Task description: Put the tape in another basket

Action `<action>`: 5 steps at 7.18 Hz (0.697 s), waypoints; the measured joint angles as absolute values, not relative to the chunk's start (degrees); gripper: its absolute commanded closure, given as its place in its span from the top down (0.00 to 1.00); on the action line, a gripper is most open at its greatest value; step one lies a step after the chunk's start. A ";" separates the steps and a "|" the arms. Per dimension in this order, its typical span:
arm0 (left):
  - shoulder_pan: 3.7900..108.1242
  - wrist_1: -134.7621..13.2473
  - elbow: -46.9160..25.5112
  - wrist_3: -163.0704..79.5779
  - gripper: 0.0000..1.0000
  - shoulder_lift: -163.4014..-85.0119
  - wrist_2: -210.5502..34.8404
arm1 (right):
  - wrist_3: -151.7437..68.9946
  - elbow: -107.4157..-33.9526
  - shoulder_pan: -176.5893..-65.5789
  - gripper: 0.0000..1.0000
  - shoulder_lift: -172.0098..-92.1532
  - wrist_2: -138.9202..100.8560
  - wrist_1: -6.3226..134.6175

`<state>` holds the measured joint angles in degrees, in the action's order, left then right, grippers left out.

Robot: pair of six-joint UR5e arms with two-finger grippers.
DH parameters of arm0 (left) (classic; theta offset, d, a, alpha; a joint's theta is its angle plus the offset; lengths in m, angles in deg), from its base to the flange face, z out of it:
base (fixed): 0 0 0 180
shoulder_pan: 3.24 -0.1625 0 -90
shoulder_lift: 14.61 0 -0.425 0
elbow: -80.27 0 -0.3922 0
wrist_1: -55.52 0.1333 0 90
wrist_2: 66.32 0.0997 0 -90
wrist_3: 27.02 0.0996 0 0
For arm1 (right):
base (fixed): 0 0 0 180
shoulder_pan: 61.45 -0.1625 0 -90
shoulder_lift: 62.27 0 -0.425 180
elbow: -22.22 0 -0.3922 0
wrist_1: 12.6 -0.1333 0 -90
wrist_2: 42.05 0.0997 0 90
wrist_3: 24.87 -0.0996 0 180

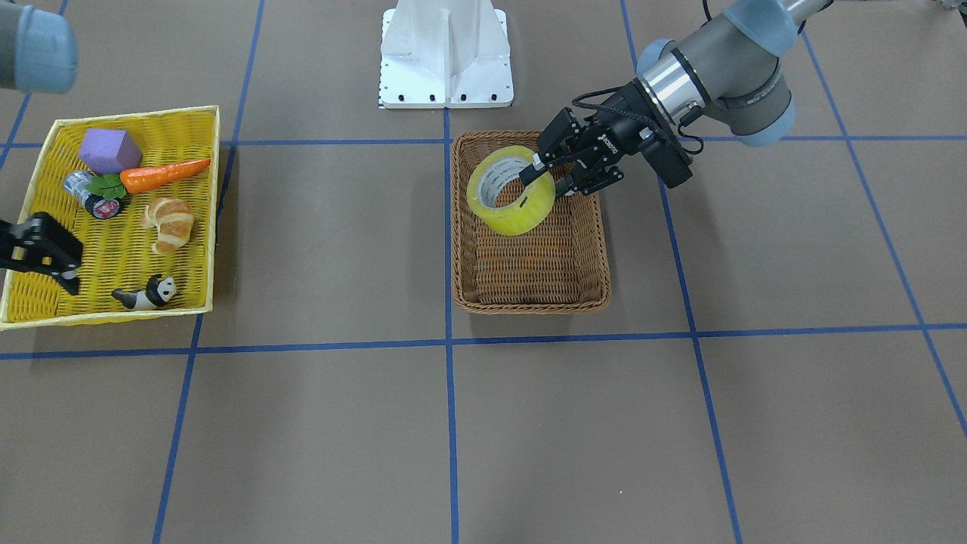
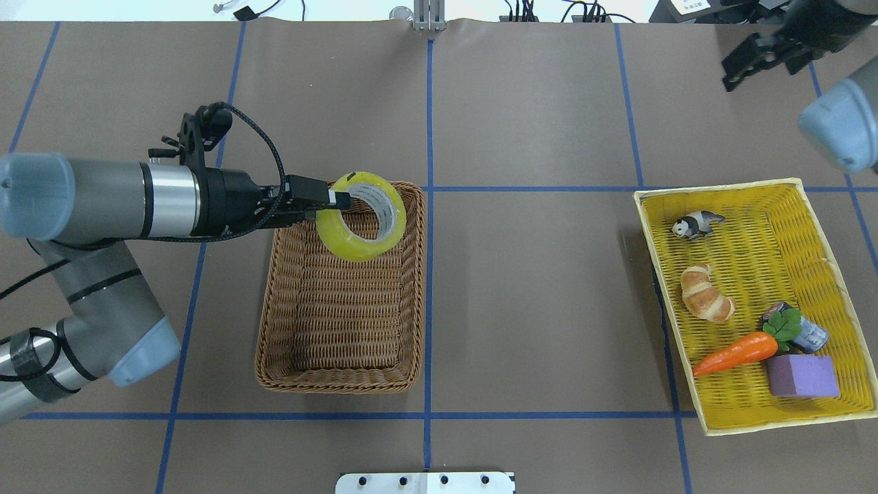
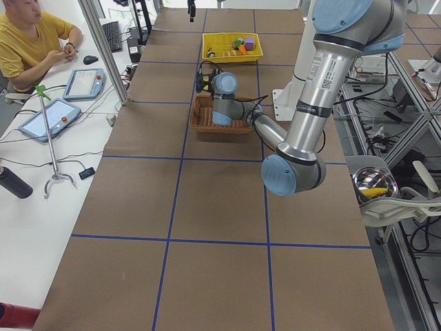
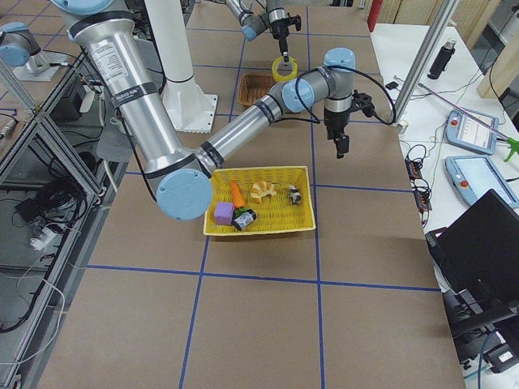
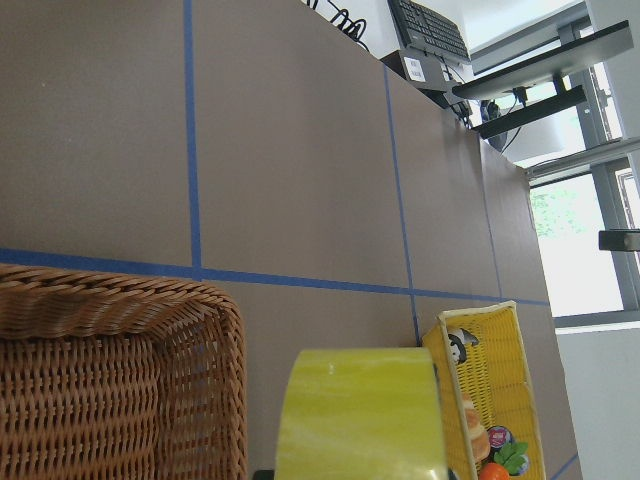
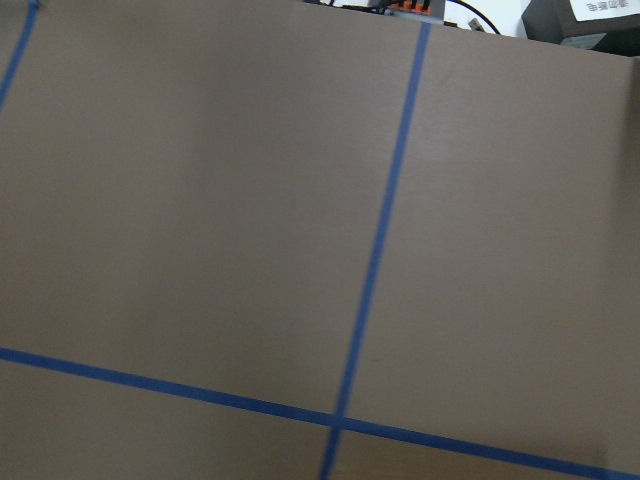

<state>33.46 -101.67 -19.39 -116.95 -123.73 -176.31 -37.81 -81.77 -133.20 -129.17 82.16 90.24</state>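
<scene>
The tape (image 2: 350, 247), a wide yellow translucent roll with a grey-white core, hangs tilted above the far end of the brown wicker basket (image 2: 336, 376). My left gripper (image 2: 343, 199) is shut on the roll's wall, one finger inside the core and one outside. In the front view the left gripper (image 1: 545, 172) holds the tape (image 1: 521, 215) over the basket (image 1: 529, 302). The left wrist view shows the tape (image 5: 360, 415) edge-on beside the basket rim (image 5: 110, 300). My right gripper (image 2: 758, 58) is open and empty, beyond the yellow tray's far end.
A shallow yellow woven tray (image 2: 713, 412) on my right holds a panda figure (image 2: 696, 224), a croissant (image 2: 706, 302), a carrot (image 2: 734, 352), a small dark can (image 2: 809, 335) and a purple block (image 2: 801, 376). The robot base (image 1: 446, 60) stands behind the basket.
</scene>
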 measured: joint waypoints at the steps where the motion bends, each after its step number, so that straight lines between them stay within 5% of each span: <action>1: 30.50 -101.98 -19.25 -116.83 0.00 -122.52 -172.53 | -27.77 -80.67 -139.05 1.00 -132.21 84.09 92.51; 5: 23.29 -105.26 -14.83 -116.52 0.05 -121.64 -162.96 | -14.58 -76.06 -152.25 1.00 -142.16 88.06 92.92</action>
<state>23.29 -105.26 -14.83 -116.52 -121.64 -162.96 -14.58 -76.06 -152.25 -142.16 88.06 92.92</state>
